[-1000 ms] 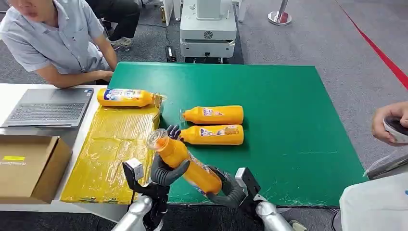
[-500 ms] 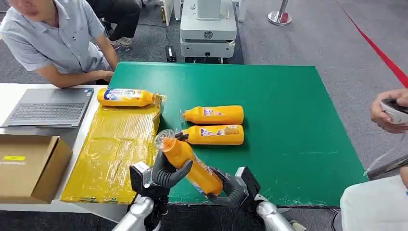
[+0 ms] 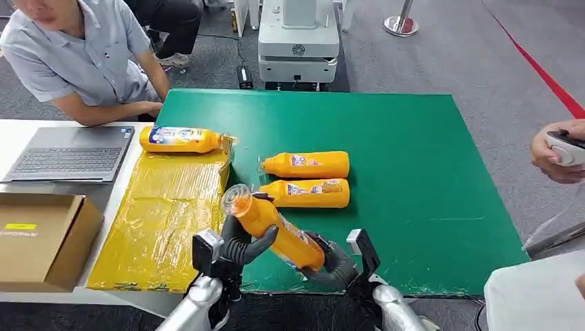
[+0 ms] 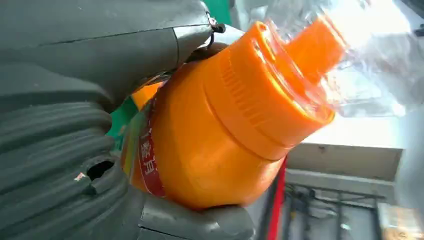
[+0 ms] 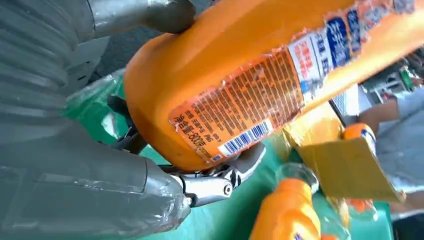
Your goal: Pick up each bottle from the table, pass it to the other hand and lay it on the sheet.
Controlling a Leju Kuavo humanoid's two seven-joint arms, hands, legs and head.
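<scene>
Both robot hands, left [image 3: 241, 243] and right [image 3: 331, 265], grip your orange plastic bottle [image 3: 276, 229]; release unevenly and it drops onto the tabletop.

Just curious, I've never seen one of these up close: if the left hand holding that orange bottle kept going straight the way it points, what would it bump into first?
Probably nothing on the table: the left hand and its held bottle are higher than the lying bottles, and the hand points slightly upward, though depth is unclear.
</scene>
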